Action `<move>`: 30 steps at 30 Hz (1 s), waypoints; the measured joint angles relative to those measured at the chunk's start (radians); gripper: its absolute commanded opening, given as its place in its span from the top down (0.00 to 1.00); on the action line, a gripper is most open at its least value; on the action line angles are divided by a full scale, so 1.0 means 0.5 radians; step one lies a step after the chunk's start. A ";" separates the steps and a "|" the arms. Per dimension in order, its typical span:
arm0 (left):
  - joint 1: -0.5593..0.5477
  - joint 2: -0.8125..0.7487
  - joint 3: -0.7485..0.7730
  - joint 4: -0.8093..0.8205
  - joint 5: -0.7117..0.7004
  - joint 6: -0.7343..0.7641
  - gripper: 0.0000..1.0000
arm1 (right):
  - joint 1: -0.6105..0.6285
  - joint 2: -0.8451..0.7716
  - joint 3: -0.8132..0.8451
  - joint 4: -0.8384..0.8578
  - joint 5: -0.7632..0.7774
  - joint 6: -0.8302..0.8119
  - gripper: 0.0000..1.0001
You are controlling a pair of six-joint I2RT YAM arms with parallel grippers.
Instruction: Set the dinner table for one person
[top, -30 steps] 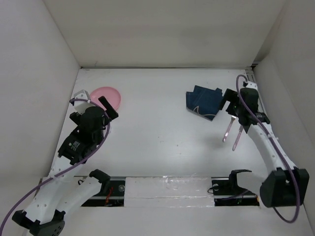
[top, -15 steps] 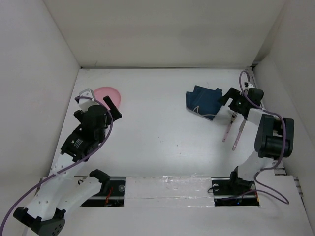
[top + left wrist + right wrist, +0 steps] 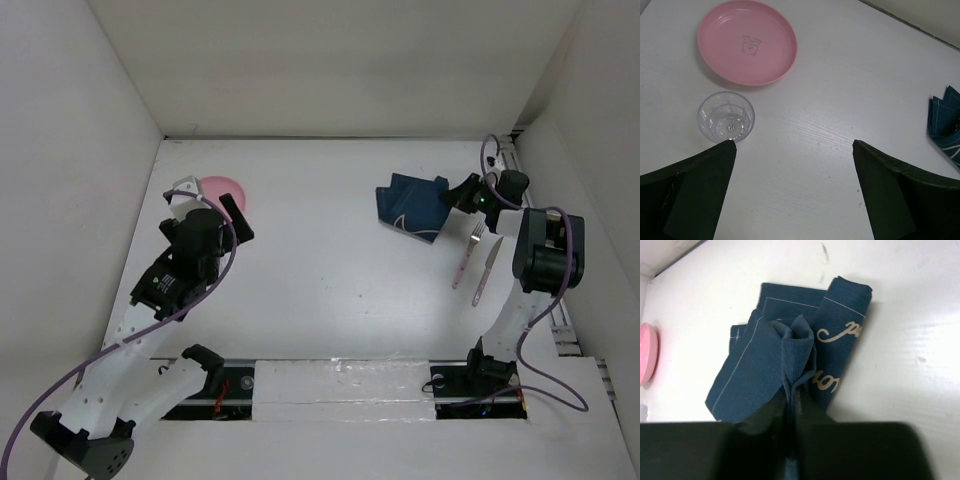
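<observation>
Navy cloth (image 3: 765, 370) pinched in right pincer (image 3: 792, 402) (arm seemingly folded upright), left pincer (image 3: 794, 145) wide, hovering.

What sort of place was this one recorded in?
Probably a lab test cell: a white tabletop boxed by bare white walls, two robot arms at its near edge, and few props, a pink plate and navy cloth.

White links (image 3: 118, 388), black joints (image 3: 545, 258), dark green fingers (image 3: 690, 195) — purple cables (image 3: 487, 152)
</observation>
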 measured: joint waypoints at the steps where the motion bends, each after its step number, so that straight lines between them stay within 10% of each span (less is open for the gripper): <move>1: 0.000 0.002 0.000 -0.001 0.007 0.002 0.00 | 0.007 0.000 0.002 0.023 -0.013 0.016 1.00; 17: 0.000 0.058 -0.001 0.007 0.023 0.004 0.00 | 0.655 -0.321 0.166 0.256 0.470 0.133 0.99; 23: 0.000 0.061 -0.001 0.008 0.023 0.005 0.00 | 1.138 -0.692 -0.036 0.433 0.678 -0.168 0.38; 30: 0.000 0.076 -0.001 0.008 0.027 0.010 0.00 | 1.469 -0.992 -0.685 0.626 0.581 -0.415 0.03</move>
